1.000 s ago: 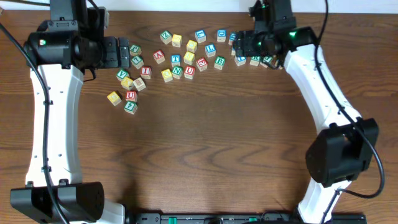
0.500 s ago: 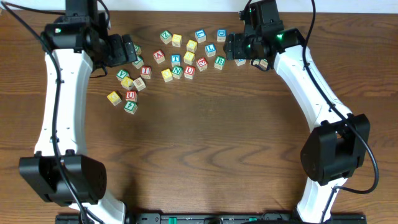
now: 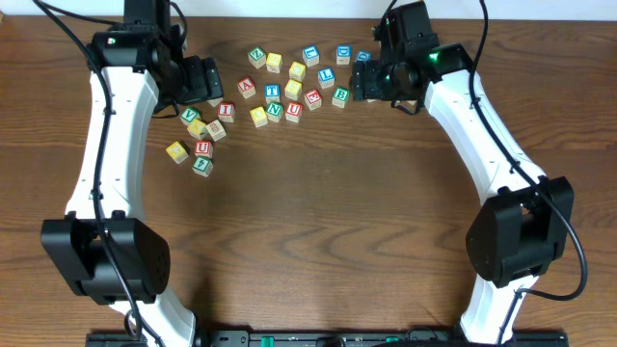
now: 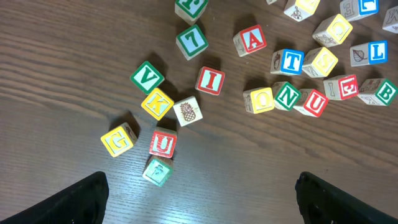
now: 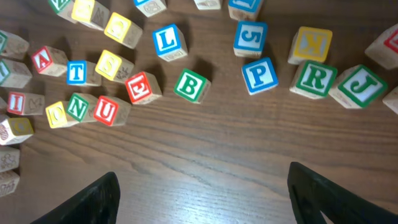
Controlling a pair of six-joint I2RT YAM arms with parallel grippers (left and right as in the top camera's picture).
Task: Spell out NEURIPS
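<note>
Right wrist view finds green N [image 5: 77, 106], red U [image 5: 106, 110] and red E [image 5: 139, 86] loosely in a row on the counter [image 5: 205, 162]. Blue P [image 5: 260, 75] and green R [image 5: 315, 79] sit further right, and red I [image 5: 15, 102] is near the left edge. Several cubes [image 5: 245, 6] are cropped along the top. Both the right fingers [image 5: 93, 202] and left fingers [image 4: 81, 199] stand wide apart, holding nothing.

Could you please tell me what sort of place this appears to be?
Probably a robotics lab bench: two white robot arms are mounted at a dark wooden table, and lettered wooden cubes lie scattered along its far side.
</note>
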